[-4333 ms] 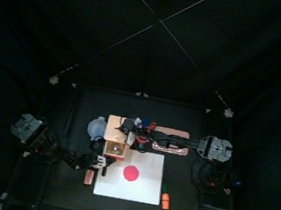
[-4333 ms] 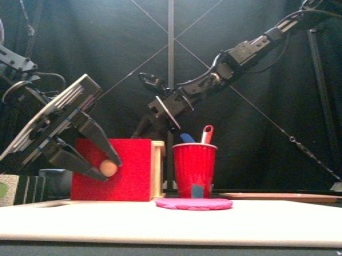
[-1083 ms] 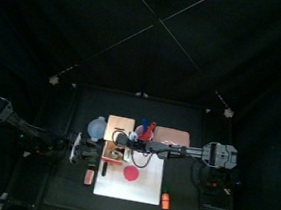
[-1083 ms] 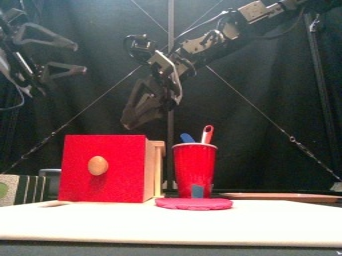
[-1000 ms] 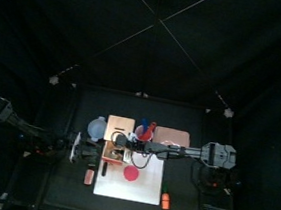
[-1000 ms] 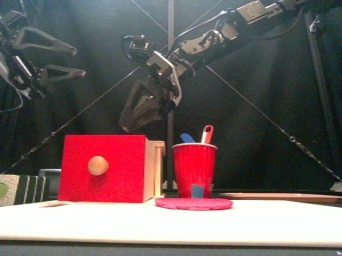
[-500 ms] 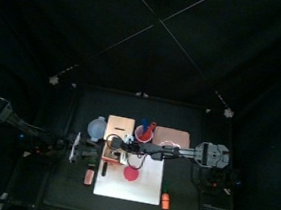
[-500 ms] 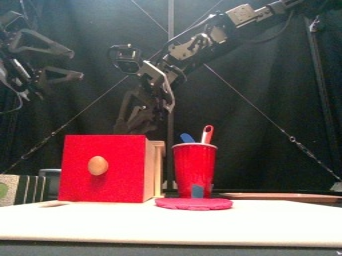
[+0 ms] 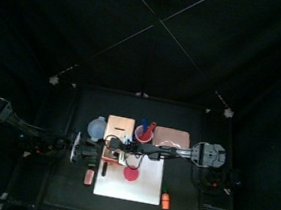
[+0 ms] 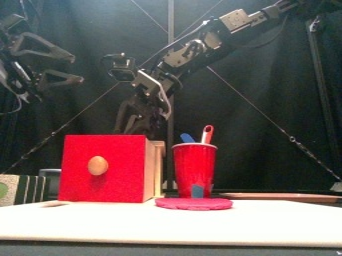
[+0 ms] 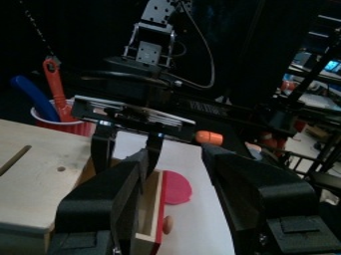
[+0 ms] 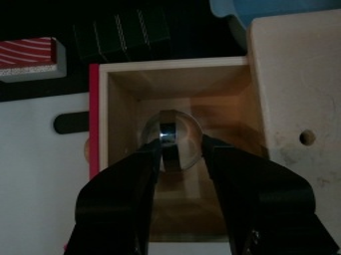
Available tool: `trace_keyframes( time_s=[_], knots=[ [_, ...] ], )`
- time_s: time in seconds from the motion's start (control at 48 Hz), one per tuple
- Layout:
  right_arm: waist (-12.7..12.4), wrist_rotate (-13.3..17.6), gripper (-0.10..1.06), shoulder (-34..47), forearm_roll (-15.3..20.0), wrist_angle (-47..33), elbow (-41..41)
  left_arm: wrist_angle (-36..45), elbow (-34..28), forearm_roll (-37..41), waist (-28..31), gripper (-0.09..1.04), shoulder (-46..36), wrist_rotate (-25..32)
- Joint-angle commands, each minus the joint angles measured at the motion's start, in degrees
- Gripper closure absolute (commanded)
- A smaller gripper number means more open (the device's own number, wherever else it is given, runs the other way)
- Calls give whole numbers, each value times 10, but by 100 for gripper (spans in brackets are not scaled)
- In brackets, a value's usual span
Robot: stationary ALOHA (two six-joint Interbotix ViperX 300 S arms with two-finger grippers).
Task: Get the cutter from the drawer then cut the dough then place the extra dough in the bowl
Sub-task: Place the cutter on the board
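Nearest the counter's front edge: dough (image 10: 194, 203) flat on the white board (image 9: 150, 188), uncut. Behind it sits the red cup (image 10: 195, 165). To its left the drawer (image 12: 206, 90) is pulled open, with the cutter (image 12: 173, 134) lying inside. Right hand (image 10: 132, 118) hangs straight above it, jaws spread, empty; the cutter sits between them in its wrist view. Can't make out which way the wire handle runs. Next move looks like a plain vertical drop. Left hand (image 11: 173, 164) is raised off to the left, jaws apart, empty, and farther from the cutter.

Black curtains (image 9: 153, 28) fill the upper half of the overhead frame. A small black table (image 9: 201, 122) fills the lower half, dimly lit.
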Motion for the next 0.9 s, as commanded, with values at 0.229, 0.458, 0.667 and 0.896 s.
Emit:
trace_keyframes(
  time_s=[0.229,0.458,0.667,0.896],
  knots=[
    [-1,-1,24,-1,-6,33,-39,-2,-4,-1,10,11,0,-1],
    [0,0,38,-1,-5,34,-41,-2,-3,-4,11,11,0,-1],
    [4,0,41,-5,-5,35,-47,-2,3,-25,11,11,0,-1],
    [10,-1,41,-33,-9,54,-62,-2,4,-40,12,11,0,1]
  ],
)
